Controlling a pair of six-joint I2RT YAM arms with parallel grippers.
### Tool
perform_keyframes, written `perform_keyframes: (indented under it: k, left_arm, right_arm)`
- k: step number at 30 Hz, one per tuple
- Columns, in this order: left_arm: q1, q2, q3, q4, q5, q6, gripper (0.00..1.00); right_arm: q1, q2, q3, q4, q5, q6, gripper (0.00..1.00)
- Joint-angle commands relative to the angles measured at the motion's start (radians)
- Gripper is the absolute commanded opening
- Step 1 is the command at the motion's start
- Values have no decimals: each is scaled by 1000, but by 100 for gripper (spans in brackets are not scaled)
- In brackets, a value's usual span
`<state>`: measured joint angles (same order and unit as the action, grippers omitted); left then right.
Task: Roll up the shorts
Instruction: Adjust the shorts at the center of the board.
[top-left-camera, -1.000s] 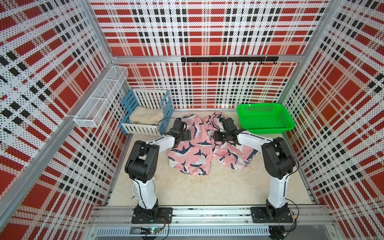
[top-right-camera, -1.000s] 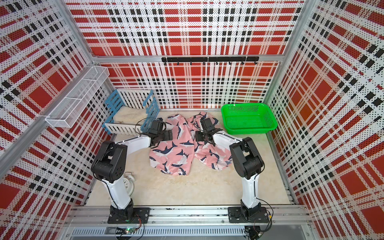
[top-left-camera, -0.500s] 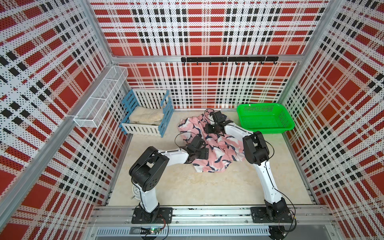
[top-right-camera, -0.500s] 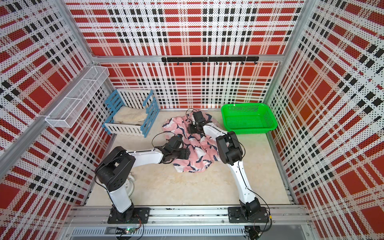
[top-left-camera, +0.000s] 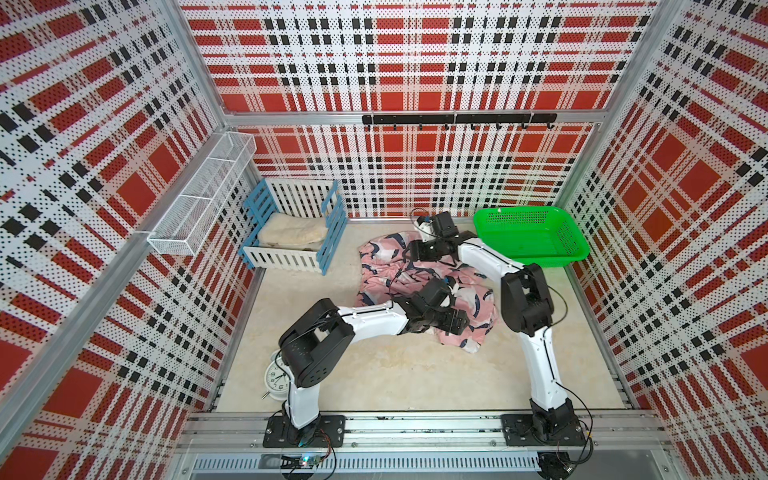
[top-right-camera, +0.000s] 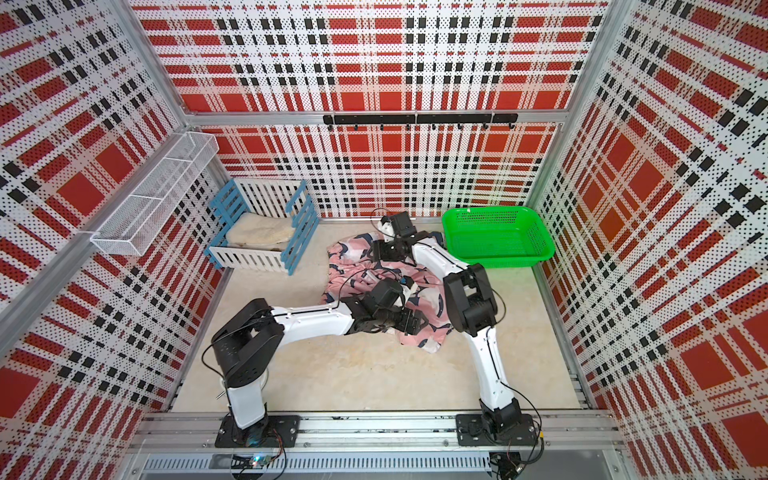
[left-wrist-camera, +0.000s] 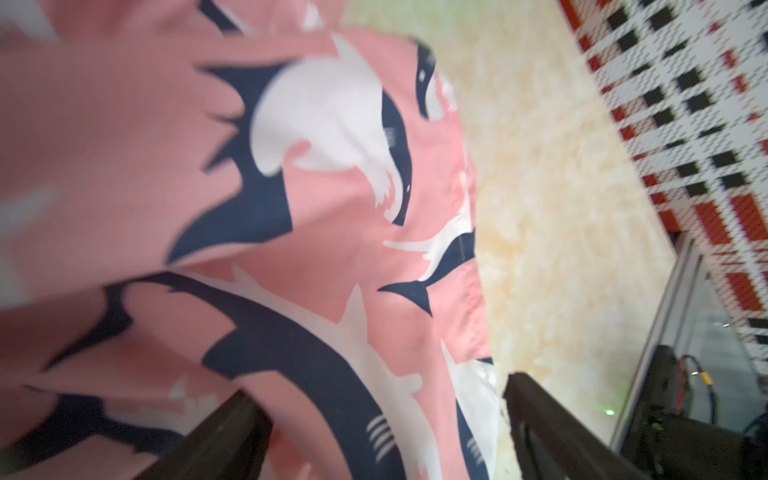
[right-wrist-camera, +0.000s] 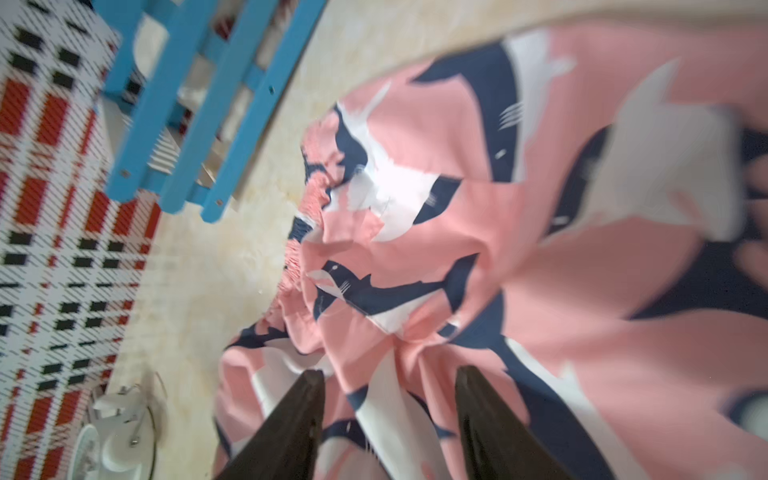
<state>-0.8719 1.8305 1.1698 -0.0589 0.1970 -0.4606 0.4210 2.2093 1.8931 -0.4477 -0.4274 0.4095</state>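
One pair of pink shark-print shorts (top-left-camera: 376, 274) (top-right-camera: 345, 270), crumpled in a loose heap just right of centre in both top views, spread on the pale counter (top-left-camera: 395, 374), not yet rolled. Over the heap's lower right part, left jaws at the tip of the left arm (top-left-camera: 370, 318), reaching in from lower left; in the left wrist view, dark fingers (left-wrist-camera: 224, 436) wide apart above a hem of the shorts (left-wrist-camera: 436, 270), closed on nothing. At the heap's upper edge, right jaws on the right arm (top-left-camera: 486, 259), bent in from the right side of the frame; in the right wrist view, partly apart, a gathered ridge of the shorts (right-wrist-camera: 395, 345) between them, impossible to tell whether clamped. Just right of the heap, toward upper right, a green mesh basket (top-left-camera: 577, 253). Toward upper left, a blue-and-white slatted crate (top-left-camera: 286, 259) holding a cream fluffy cloth (top-left-camera: 291, 235). At lower left, half hidden behind the left arm, a white alarm clock (top-left-camera: 276, 376). High on the left wall, a white wire shelf (top-left-camera: 199, 203).
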Motion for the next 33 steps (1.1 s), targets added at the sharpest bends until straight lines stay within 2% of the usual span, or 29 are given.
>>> perform_keyframes:
  k: [1,5,8,11,15,18,19,20,21,24,26,31,33]
  left_arm:
    - [103,-121,8,9,9,9,91]
    - [260,-118,38,-34,1,33,90]
    - [370,-38,118,-95,-65,74,91]
    - [460,57,187,-102,-40,73,90]
    - [512,171,256,-107,11,77,91]
    - [514,195,241,-107,41,77,91]
    - [513,184,222,-109,34,74,92]
    - [512,165,197,-124,13,74,93]
    - [509,123,152,-126,-30,71,94]
    - [504,-44,9,-122,-175,43,95]
    - [502,-141,-65,-123,-229,10,96]
    - [471,-311,-188,-280,-390,-147,93]
    - [486,-364,-260,-331,-398,-228,91]
  right_arm:
    - [-35,-210,-102,27,68,41,58]
    - [-37,-374,-320,48,126,84,58]
    - [-29,-480,-493,70,131,121,57]
    - [4,-546,-634,98,126,137,57]
    - [66,-570,-750,106,146,179,56]
    - [73,-566,-813,104,152,185,55]
    - [73,-569,-830,87,194,184,50]
    - [73,-574,-840,87,194,184,50]
    - [73,-600,-871,54,244,178,48]
    - [70,-695,-957,19,325,181,48]
    - [70,-743,-996,-11,355,193,48]
    - [71,-894,-1078,-157,506,325,47]
    - [71,-964,-1116,-189,521,366,48]
